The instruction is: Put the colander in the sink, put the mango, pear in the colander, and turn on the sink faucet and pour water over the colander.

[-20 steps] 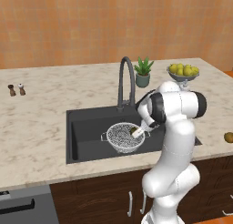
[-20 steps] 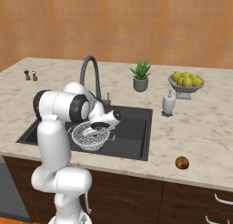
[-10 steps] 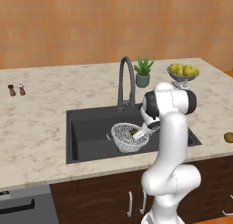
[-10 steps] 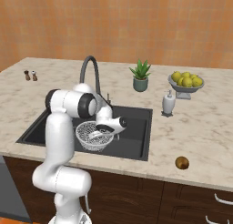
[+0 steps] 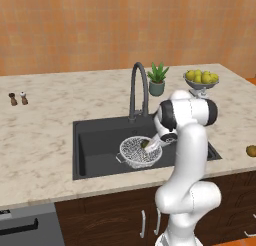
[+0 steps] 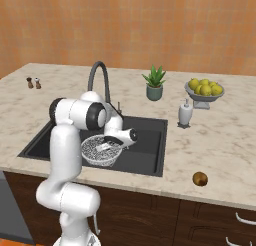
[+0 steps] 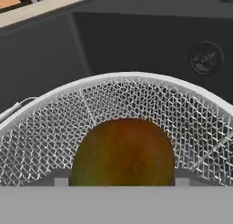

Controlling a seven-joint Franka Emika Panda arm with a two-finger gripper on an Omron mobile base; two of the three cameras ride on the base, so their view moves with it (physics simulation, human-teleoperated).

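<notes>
Two light grey fingers (image 7: 61, 178) sit on either side of the mango (image 7: 123, 152), closed around it and holding it low inside the colander (image 5: 139, 152). Around them the colander's mesh wall curves, resting on the floor of the sink (image 5: 95, 145), with the round drain (image 7: 206, 58) beyond its rim. Behind the fingers the sink faucet (image 5: 138, 88) arches over the basin. Far off to their right, a small brown fruit (image 6: 200, 179) lies on the tabletop (image 6: 225, 145).
</notes>
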